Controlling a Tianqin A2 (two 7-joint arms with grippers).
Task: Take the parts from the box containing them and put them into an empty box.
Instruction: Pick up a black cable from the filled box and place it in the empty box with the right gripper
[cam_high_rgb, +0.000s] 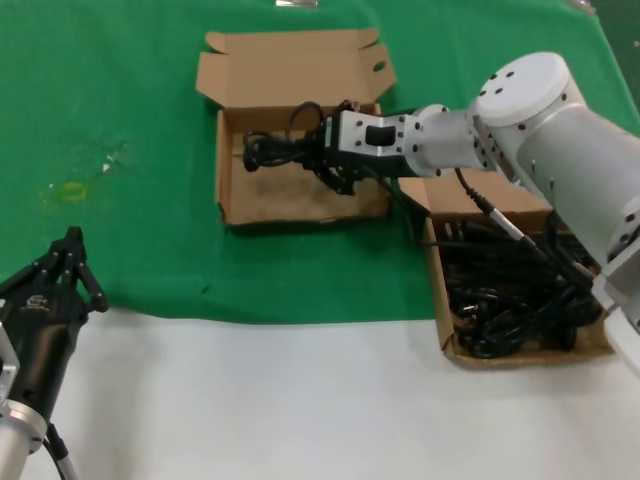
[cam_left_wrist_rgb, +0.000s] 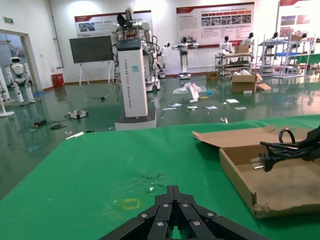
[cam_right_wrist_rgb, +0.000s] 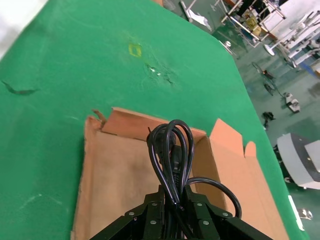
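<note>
Green cloth covers the worktop (cam_high_rgb: 120, 120), its near edge white, in a hall of robots and shelving. Right tool (cam_high_rgb: 322, 150) hangs over the shallow brown cardboard box (cam_high_rgb: 228, 170), clamped on a coiled black rubber power cord (cam_high_rgb: 275, 148). More cords fill the second cardboard box (cam_high_rgb: 440, 300) nearby. Left tool (cam_high_rgb: 72, 255) rests closed at the white edge.

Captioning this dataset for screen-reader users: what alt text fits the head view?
The right tool holds a coiled black power cord over the otherwise bare left cardboard box on a green cloth. A second box at the right is full of tangled black cords. The left tool rests idle at the lower left.
</note>
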